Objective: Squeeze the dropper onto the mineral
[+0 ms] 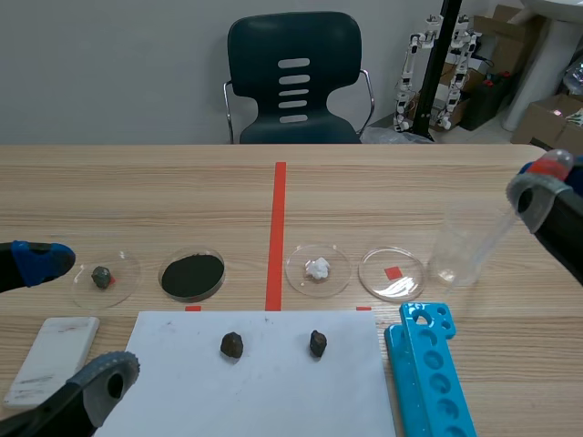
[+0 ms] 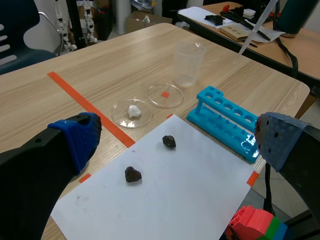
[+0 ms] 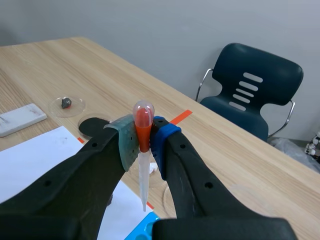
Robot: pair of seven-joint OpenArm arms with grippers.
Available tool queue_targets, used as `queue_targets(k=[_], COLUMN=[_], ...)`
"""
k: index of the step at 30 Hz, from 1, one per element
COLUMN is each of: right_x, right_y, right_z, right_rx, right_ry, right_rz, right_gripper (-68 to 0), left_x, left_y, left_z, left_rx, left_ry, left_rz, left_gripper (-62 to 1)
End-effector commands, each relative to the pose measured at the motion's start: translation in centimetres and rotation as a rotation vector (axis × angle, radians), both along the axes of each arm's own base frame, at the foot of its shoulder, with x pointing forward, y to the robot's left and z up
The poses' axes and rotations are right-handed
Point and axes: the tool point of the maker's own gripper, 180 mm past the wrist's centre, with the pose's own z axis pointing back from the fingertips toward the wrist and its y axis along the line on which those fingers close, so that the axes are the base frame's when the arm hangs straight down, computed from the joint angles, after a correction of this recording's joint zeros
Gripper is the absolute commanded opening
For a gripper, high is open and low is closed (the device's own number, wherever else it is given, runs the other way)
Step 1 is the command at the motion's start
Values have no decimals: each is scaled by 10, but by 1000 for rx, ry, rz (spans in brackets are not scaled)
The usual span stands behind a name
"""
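Separately, dishes point(image 1: 125, 269) hold stone point(image 1: 101, 277), powder point(image 1: 192, 275), lump point(image 1: 317, 268); right claw point(image 3: 144, 136) pinches dropper point(image 3: 143, 172)

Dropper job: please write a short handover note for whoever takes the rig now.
Left end effector: open, empty, at the white paper's left edge.
Right end effector: shut on the dropper, bulb up, near the clear beaker.
Two dark mineral pieces lie on the paper; a third piece sits in the leftmost petri dish.
Done: dropper in grip. Left: bring its tip over a mineral and squeeze.

The right pincer point(image 1: 545, 188) partly hides the dropper point(image 1: 554, 165).
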Motion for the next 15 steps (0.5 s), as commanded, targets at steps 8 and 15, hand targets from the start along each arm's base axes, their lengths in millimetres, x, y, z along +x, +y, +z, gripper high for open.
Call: queue_targets(k=[8,15], right_x=[33,70], right_y=[9,4], right_z=[-2,-22], right_rx=[41,100], right_ry=[-46,-42], right_rz=[-10,-87], right_gripper=[-611,-611], left_x=[1,1], left_y=[-2,-2], left_z=[8,8], left_rx=[-33,-33], left_ry=[-16,-16], left_rz=[6,6], left_gripper=[14,14])
